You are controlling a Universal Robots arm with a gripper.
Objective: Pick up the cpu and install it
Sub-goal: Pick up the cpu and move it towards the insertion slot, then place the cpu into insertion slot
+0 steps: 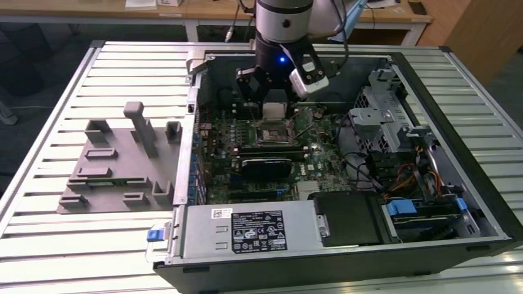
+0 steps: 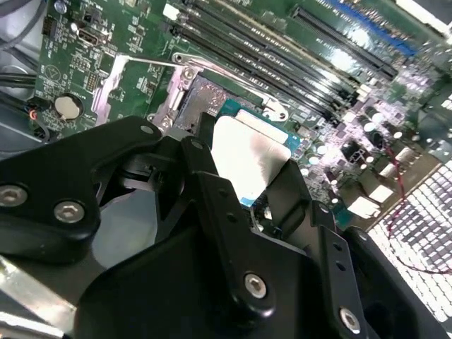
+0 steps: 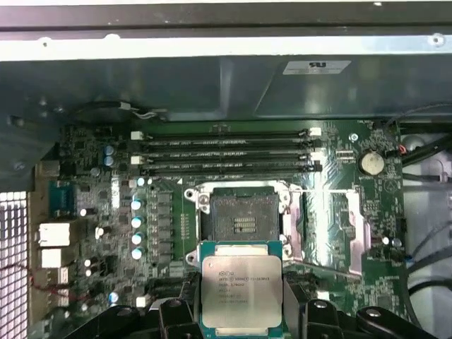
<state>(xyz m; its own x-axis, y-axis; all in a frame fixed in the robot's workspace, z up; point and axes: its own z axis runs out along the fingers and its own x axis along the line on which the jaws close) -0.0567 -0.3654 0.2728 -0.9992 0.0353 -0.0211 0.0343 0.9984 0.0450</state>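
One arm working inside an open PC case (image 1: 457, 122) that lies on a slatted metal table (image 1: 49, 245). The gripper (image 1: 275, 113) is closed on the cpu (image 1: 275, 108); in the first wrist view its black fingers (image 3: 176, 314) clamp two opposite edges of the chip, metal top facing that camera. The cpu is held over the motherboard (image 3: 106, 212), near the empty socket (image 3: 244, 219), not seated. Load plate (image 3: 332, 226) is swung open. Grey fixture plate (image 1: 114, 165) sits on the exterior view's left of the case. Wooden desks (image 1: 204, 9) stand behind the table.
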